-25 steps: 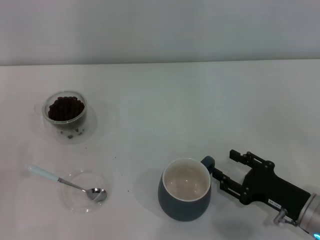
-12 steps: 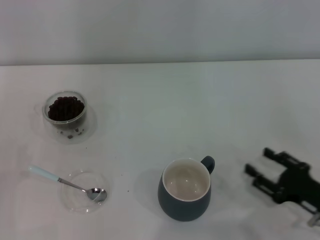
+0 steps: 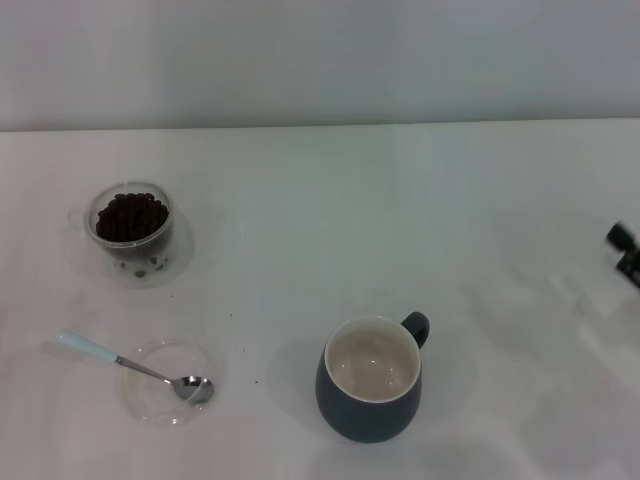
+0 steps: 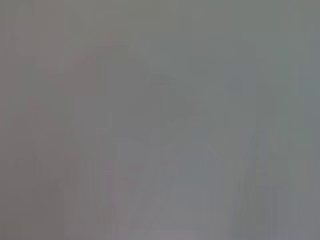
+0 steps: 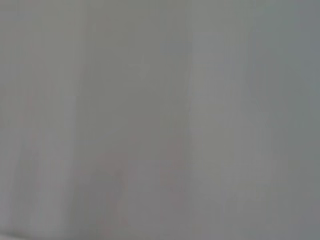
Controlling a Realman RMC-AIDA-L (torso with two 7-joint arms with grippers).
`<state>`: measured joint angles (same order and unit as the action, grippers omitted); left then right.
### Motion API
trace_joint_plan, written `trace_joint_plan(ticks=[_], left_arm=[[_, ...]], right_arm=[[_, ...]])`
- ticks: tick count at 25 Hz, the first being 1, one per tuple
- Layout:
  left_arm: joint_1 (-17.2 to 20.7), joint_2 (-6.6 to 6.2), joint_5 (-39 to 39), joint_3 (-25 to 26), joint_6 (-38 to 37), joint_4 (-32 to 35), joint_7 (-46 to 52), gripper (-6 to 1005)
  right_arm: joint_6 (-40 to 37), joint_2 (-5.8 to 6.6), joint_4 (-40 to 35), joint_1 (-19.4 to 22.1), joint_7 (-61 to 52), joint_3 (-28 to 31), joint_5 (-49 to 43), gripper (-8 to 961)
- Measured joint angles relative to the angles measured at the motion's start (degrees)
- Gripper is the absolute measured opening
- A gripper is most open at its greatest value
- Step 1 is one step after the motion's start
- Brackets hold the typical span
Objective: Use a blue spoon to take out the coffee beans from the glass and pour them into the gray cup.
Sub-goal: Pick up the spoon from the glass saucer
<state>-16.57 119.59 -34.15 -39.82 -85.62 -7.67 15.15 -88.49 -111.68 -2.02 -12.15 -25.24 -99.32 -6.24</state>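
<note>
White table (image 3: 330,210): glass (image 3: 132,232) of coffee beans (image 3: 130,216) at left; blue spoon (image 3: 130,366) lower left, bowl in a clear dish (image 3: 165,384); empty gray cup (image 3: 371,378) bottom centre; right gripper (image 3: 626,251) at right edge, finger state indiscernible.

The table (image 3: 330,200) is showing a smooth, matt white surface. The glass (image 3: 133,232) is looking clear and glossy, double-walled, with dark matt-looking coffee beans (image 3: 131,216) inside it. Near the gray cup (image 3: 371,391), which is showing a smooth blue-gray ceramic glaze outside and a cream-white inside, the blue spoon (image 3: 135,366) is gleaming with a shiny metal bowl and stem and a pale blue handle end. Its bowl is lying in a shallow clear glass dish (image 3: 168,384).
</note>
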Motion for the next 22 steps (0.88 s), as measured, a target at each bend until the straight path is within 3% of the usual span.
trace_joint_plan(ticks=[6,10,14,22], left_arm=[[0.70,-0.04,-4.69,-0.08,-1.85,-1.17,21.67,837],[1.58,-0.01,-8.54,-0.33,-3.08,-1.27,32.34,834],[1.45,0.02,-11.26,-3.25,-2.52,-1.70,42.11,835],[1.46,0.12,-11.54,-7.25,-0.47,-3.56,52.13,834]], right_arm=[[-0.24,3.69,-0.21,-2.55,-0.44,2.48,-0.04,704],[-0.26,5.14,-0.29,-4.07,-0.47,2.92,-0.03,704],[-0.20,6.09,-0.28,-5.27,-0.45,3.39,-0.01,704],[-0.31,6.93,-1.63,-5.90,-0.21,4.37,0.08,704]])
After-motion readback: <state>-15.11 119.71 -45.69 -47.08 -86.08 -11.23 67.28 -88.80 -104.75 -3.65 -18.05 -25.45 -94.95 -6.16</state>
